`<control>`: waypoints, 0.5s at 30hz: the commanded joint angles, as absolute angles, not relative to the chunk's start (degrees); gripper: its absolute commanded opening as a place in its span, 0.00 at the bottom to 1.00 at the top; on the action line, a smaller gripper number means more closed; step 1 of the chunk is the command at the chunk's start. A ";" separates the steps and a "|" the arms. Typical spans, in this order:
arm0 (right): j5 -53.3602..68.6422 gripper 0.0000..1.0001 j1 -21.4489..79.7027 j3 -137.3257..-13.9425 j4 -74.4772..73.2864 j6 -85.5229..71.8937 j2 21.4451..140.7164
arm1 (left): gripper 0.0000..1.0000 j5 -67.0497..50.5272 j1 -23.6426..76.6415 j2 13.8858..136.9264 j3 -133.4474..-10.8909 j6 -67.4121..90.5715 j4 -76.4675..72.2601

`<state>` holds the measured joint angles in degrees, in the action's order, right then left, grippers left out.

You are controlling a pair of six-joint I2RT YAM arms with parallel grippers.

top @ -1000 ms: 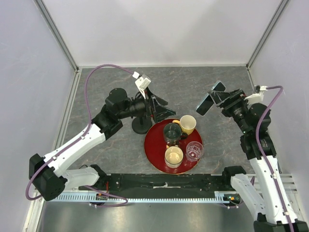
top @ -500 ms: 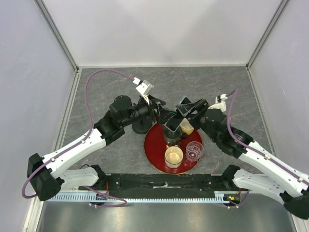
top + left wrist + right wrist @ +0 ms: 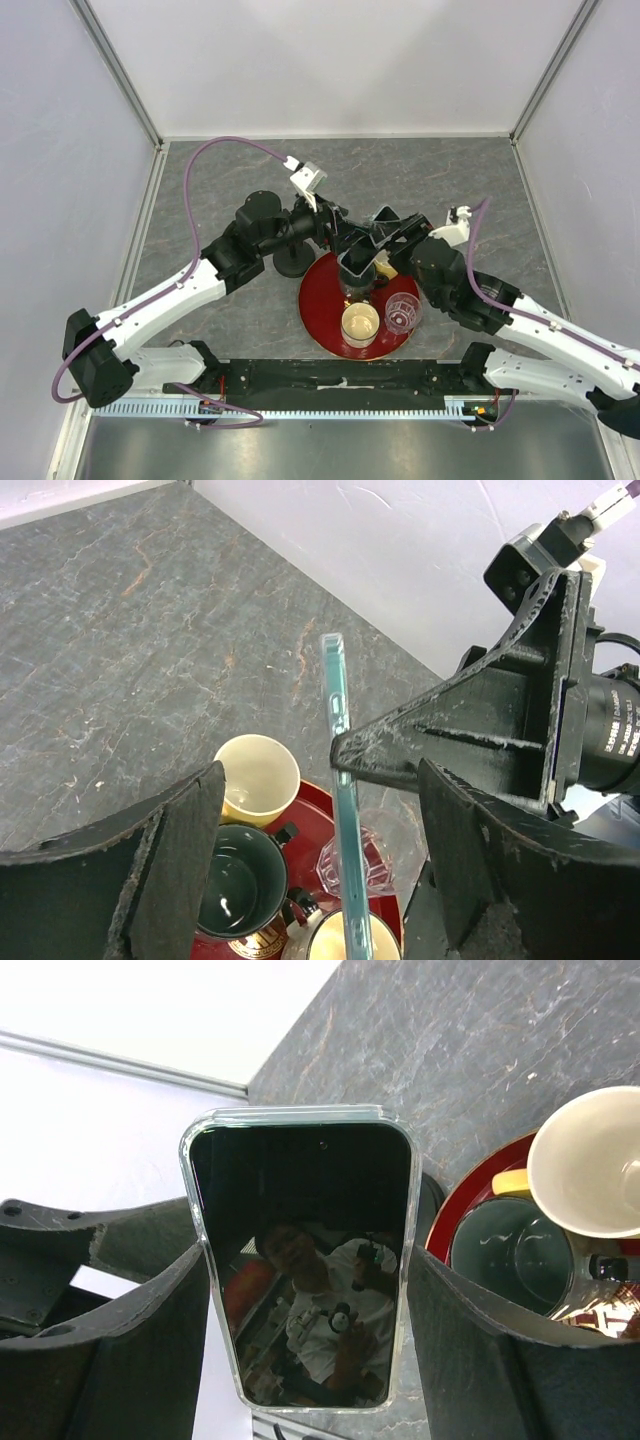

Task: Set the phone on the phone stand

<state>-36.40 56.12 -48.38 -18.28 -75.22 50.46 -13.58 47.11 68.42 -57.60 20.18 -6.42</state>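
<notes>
The phone, glossy black in a clear case, stands upright between my right gripper's fingers, which are shut on its two long sides. In the top view the right gripper holds the phone above the back of the red tray. My left gripper faces it, open. In the left wrist view the phone shows edge-on as a teal strip between the left gripper's spread fingers, touching neither. The phone stand's round black base sits on the table left of the tray, its top hidden by the left arm.
A red round tray holds a dark green mug, a yellow cup, a cream cup and a clear glass. They lie right under both grippers. Grey walls bound the back and sides.
My right arm has swung left from the back right, carrying the phone over the tray and between the left gripper's fingers. The left gripper has shifted slightly right, staying open.
</notes>
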 commanded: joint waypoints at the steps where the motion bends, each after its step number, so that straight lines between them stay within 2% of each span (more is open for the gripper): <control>1: -42.80 0.00 56.08 -52.21 -13.01 -77.34 45.80 | 0.85 -17.48 47.46 66.19 -57.04 18.11 -8.42; 6: -44.12 0.00 56.07 -51.94 -13.80 -77.34 42.02 | 0.86 -19.25 47.46 65.39 -54.84 18.72 -11.25; 11: -38.86 0.00 56.16 -52.47 -10.64 -77.52 44.03 | 0.84 -22.32 47.46 67.67 -55.55 20.30 -11.42; 15: -36.03 0.00 58.61 -52.38 -5.46 -78.57 49.29 | 0.77 -22.59 47.72 68.73 -55.72 20.48 -11.17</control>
